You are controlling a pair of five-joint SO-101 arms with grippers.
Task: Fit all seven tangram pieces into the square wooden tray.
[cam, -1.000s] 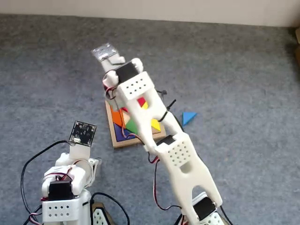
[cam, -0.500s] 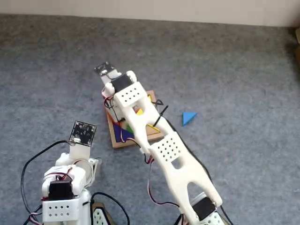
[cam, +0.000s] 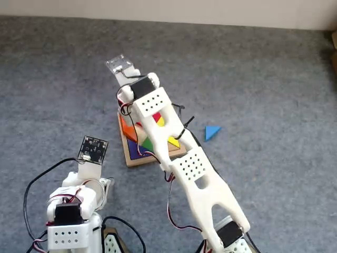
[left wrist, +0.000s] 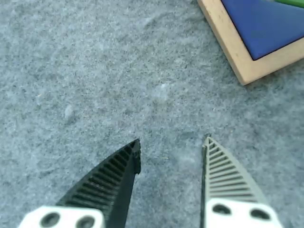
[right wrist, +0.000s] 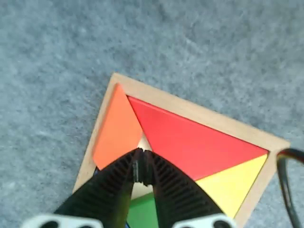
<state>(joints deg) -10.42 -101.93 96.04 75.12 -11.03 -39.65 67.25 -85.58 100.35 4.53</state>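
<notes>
Wooden tray (right wrist: 190, 110): square, laid flat on grey carpet (cam: 263, 79), directly beneath the right gripper (right wrist: 142, 164). Contents recorded in the right wrist view: orange piece (right wrist: 116, 130) in one corner, red triangle (right wrist: 190, 142) along the adjoining rim, yellow piece (right wrist: 230, 183) beside it, and green piece (right wrist: 142, 211) partly hidden by the fingers. A small patch of bare wood is seen between the orange piece and the red triangle, just at the fingertips.

Right gripper: fingers pressed together with nothing seen between them, tips poised over the inner edge of the orange piece.

Right arm (cam: 195, 168): stretched out from the near edge across the tray, covering much of it in the high view.

Light blue triangle (cam: 211, 132): loose on the carpet, apart from the tray; seen from the high view.

Left gripper (left wrist: 171, 147): jaws spread, nothing held, over bare carpet near a tray corner, where a dark blue piece (left wrist: 266, 21) is seated.

Left arm (cam: 71, 211): folded back near its base.
</notes>
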